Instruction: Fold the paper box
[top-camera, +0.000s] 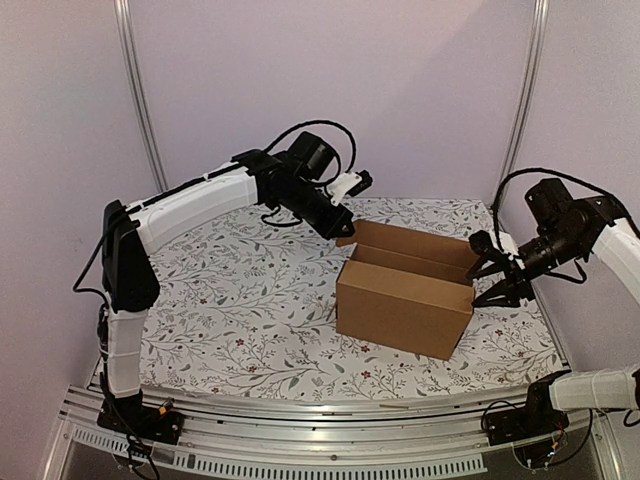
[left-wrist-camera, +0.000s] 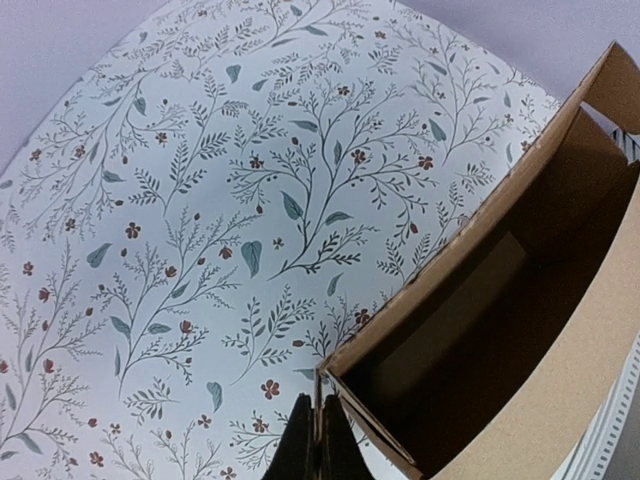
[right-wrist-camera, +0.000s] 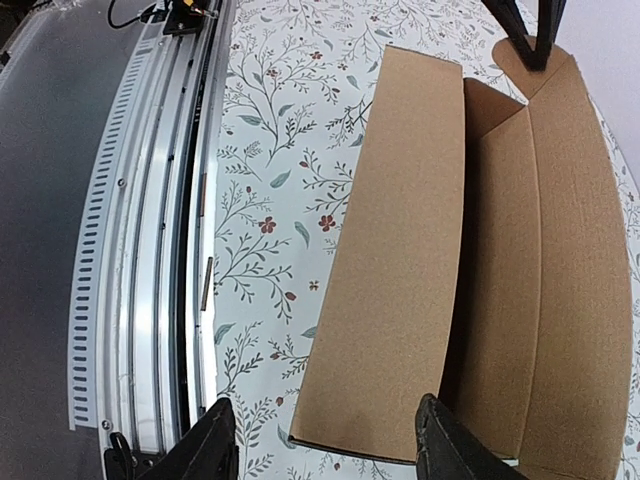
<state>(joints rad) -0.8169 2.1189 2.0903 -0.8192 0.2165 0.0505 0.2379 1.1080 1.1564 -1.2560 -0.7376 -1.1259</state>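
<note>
My left gripper (left-wrist-camera: 318, 445) pinches an end tab of the box (left-wrist-camera: 470, 300); my right gripper (right-wrist-camera: 330, 450) hangs spread at the other end — long walls up, ends not yet tucked.

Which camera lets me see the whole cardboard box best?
The top external view: the whole paper box shows there, walls and open top. The left wrist view catches only one corner and part of the inside. The right wrist view shows it lengthwise, cut off at the picture's edge.
</note>
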